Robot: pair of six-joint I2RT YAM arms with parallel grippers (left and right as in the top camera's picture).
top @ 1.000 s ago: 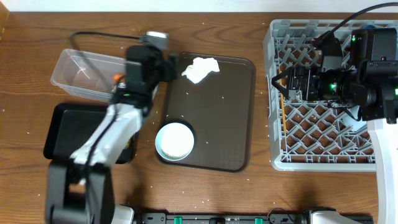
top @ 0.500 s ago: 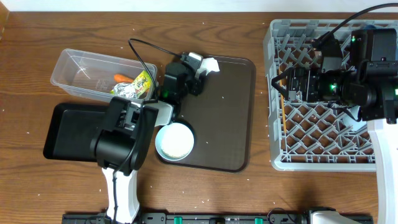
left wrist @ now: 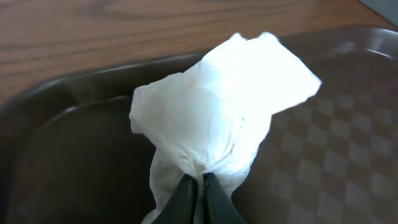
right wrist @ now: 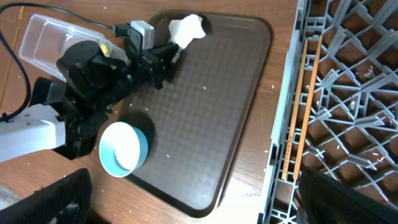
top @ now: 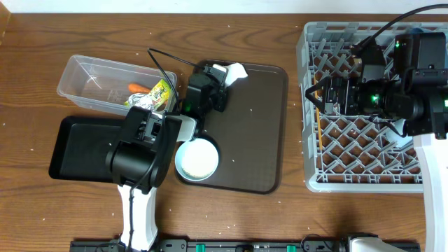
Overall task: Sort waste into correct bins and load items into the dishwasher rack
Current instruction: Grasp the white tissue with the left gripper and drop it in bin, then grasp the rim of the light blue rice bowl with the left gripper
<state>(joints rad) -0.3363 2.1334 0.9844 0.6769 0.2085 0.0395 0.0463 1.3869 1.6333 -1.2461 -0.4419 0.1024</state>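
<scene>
Counting it up from where I stand: two arms, one crumpled white tissue, one white bowl, one clear tub, one black tray, one brown serving tray and one grey rack. All of it sits on a dark brown wooden table with a long streaky grain and a few pale specks on it; the table fills the view. The tissue is at the 11 o'clock corner of the serving tray, a soft bunched wad with folded peaks. The left gripper has its two dark fingers drawn almost together on the tissue's lower twist, pinching it. Up close, the serving tray is matte plastic with a faint checker pattern and a raised, rounded rim. The bowl stands upright at the tray's 7 o'clock corner, round, white inside with a pale blue outside. A few white grains lie loose on the tray. At 10 o'clock on the table, the rectangular see-through tub holds one green-yellow wrapper and one small orange carrot. The flat black tray lies just below it, at 8 o'clock. The rack takes up the 3 o'clock side, a square crate with a diamond lattice floor and upright pegs. The right gripper hangs over the rack's 10 o'clock part, its fingers spread wide with nothing between them.
</scene>
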